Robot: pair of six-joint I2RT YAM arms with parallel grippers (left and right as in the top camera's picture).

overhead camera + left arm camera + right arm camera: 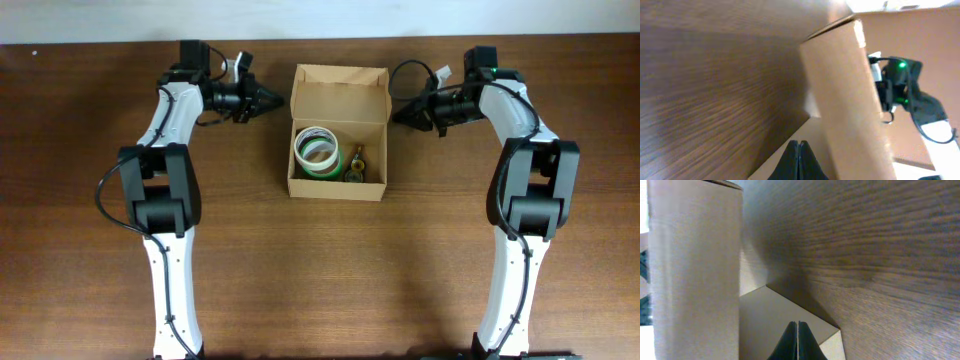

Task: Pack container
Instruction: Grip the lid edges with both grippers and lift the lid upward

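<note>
The container (336, 190) is a tan cardboard box at the table's middle, its hinged lid flap (340, 92) standing open at the back. Inside lie green and white tape rolls (317, 152) and a small dark item (356, 163). My left gripper (280, 100) is shut and empty, its tip close to the flap's left edge. My right gripper (397, 115) is shut and empty beside the flap's right edge. The left wrist view has the shut fingertips (798, 143) pointing at the cardboard wall (845, 100). In the right wrist view the shut fingertips (798, 324) face the box side (695, 270).
Dark wooden tabletop (330, 280) spreads around the box. Both arm bases stand at the front edge, left (170, 300) and right (510, 300). The right arm's wrist with a green light (902, 82) shows beyond the box in the left wrist view.
</note>
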